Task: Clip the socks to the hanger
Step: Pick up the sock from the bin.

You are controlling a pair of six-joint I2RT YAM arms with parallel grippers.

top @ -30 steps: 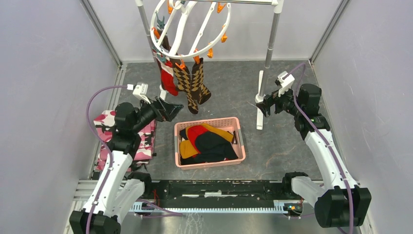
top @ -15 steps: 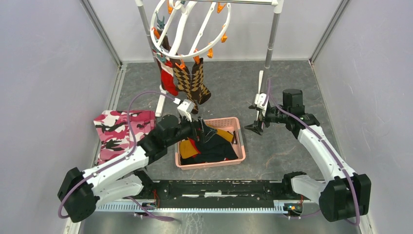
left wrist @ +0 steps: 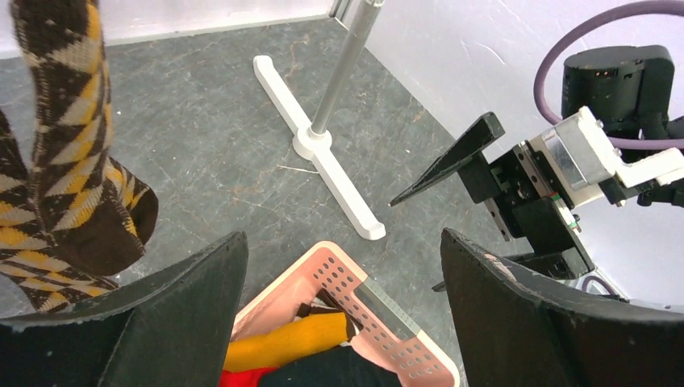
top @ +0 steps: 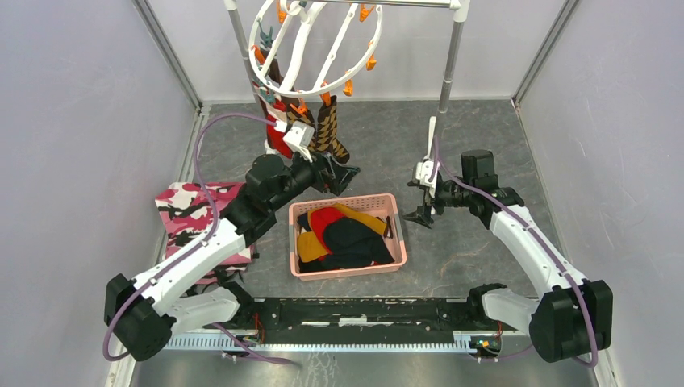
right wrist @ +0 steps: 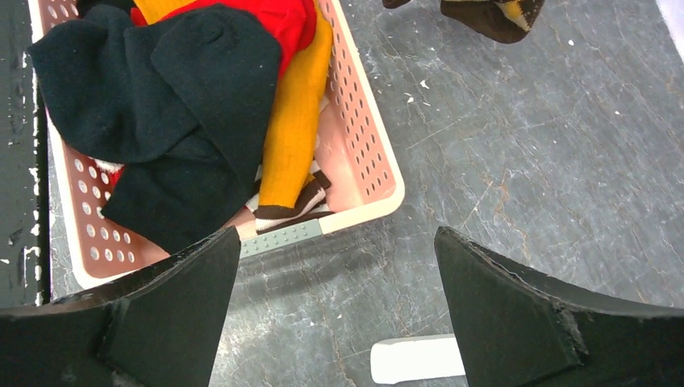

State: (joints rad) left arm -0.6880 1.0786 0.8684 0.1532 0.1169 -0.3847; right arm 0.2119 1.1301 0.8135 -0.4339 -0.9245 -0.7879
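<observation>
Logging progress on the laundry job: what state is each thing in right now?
Hanger: hung on the rack.
Red sock: clipped, hanging.
Argyle socks: two, clipped, hanging.
Basket: holds loose socks, unclipped.
Camo cloth: lying on the table.
Left gripper: open, empty.
Right gripper: open, empty.

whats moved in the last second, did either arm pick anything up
The left pincer moved a short way to the right, ending by the hanging argyle socks. The right pincer came inward and down beside the rack foot. Both are open and empty. Socks, basket and cloth stayed put.
</observation>
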